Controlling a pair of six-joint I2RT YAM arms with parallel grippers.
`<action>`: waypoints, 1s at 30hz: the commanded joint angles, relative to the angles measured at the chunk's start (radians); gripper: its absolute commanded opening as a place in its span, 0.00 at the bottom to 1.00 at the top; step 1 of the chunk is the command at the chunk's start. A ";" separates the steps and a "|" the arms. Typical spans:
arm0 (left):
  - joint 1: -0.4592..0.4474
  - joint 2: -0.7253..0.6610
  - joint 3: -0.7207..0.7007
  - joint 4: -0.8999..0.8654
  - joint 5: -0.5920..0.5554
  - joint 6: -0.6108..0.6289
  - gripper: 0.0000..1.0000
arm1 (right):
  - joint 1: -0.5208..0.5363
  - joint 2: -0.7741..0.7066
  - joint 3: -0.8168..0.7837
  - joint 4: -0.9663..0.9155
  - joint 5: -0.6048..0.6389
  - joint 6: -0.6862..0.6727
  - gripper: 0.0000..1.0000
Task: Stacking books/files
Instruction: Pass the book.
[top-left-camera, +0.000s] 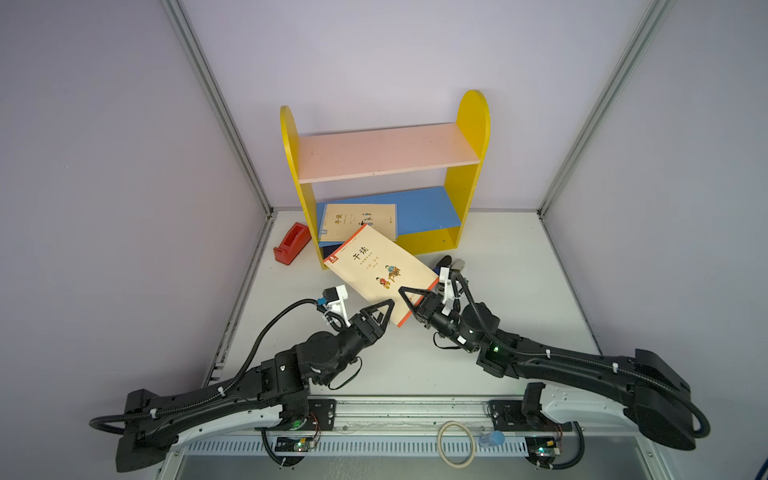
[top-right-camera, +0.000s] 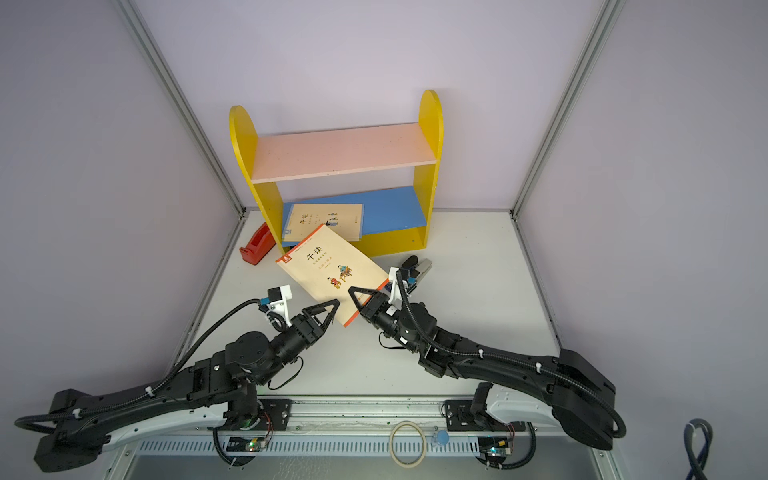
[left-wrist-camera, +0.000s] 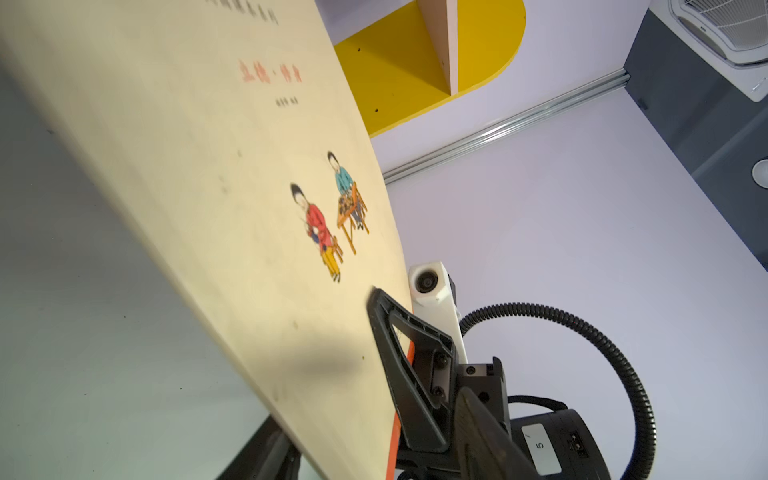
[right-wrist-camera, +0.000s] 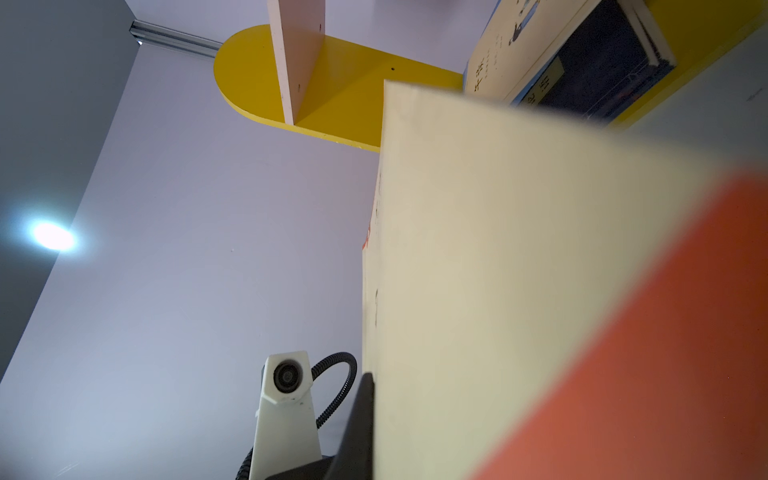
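Right end effector (top-left-camera: 404, 291), in both top views, is clamped on the near edge of a large cream paperback with cartoon figures (top-left-camera: 374, 266), held tilted over the white bench (top-left-camera: 511, 299) before a yellow wooden bookshelf (top-left-camera: 471, 124). Left end effector (top-left-camera: 387, 305) meets the book's near corner. In the left wrist view its jaws stand apart, the paperback (left-wrist-camera: 208, 166) between them. In the right wrist view the paperback's cream and orange cover (right-wrist-camera: 498, 249) looms close.

book (top-left-camera: 376, 270) before shelf (top-left-camera: 386, 153); tape dispenser (top-left-camera: 291, 245) at left
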 joint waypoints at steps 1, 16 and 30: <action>0.078 -0.026 0.047 -0.149 0.008 0.016 0.69 | 0.001 -0.042 -0.018 -0.010 -0.009 -0.026 0.00; 0.509 0.008 0.006 0.000 0.543 -0.012 0.51 | 0.005 -0.213 -0.132 -0.036 -0.017 -0.003 0.00; 0.523 0.012 -0.014 0.068 0.508 -0.073 0.00 | 0.011 -0.232 -0.119 -0.056 -0.014 -0.001 0.25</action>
